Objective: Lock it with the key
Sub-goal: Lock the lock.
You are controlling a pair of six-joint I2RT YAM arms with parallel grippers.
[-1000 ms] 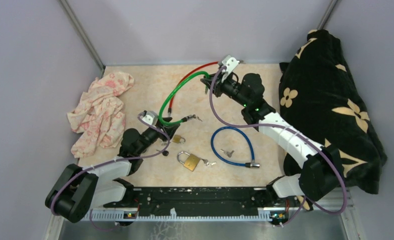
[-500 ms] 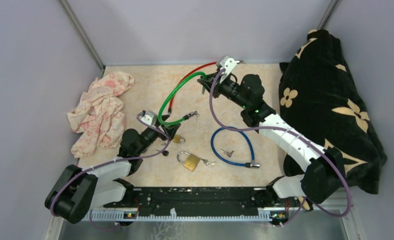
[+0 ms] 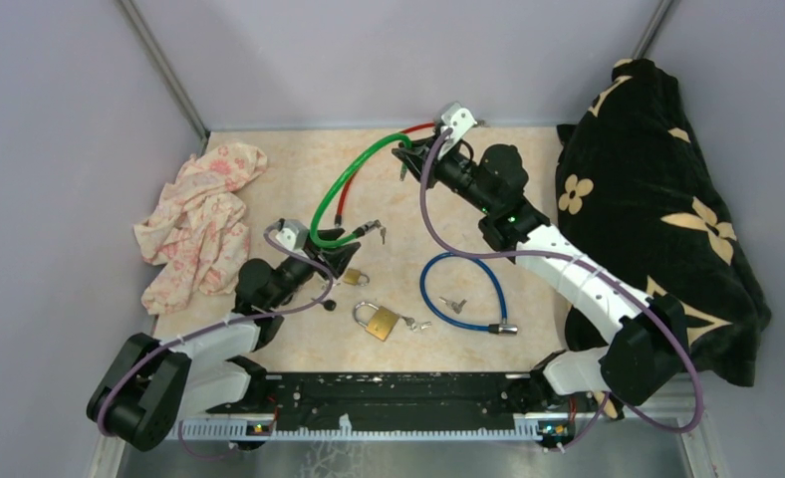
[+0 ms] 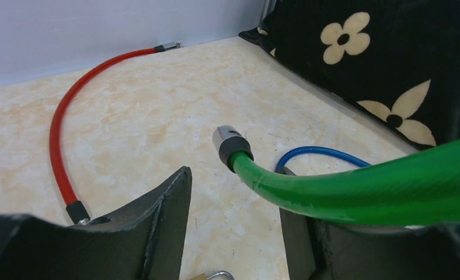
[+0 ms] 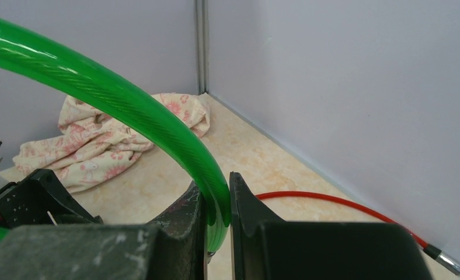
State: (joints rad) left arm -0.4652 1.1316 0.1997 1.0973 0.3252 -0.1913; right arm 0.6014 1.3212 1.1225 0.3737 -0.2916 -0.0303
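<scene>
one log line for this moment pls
right gripper: shut on green cable | left gripper: open, cable not clamped | brass padlock: lying free, untouched

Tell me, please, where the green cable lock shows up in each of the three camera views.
Top external: the green cable lock arcs just left of centre.
Left wrist: the green cable lock enters from the right edge, metal tip at centre.
Right wrist: the green cable lock curves from upper left to bottom centre.
Shared landmark: the red cable, seen in all three.
</scene>
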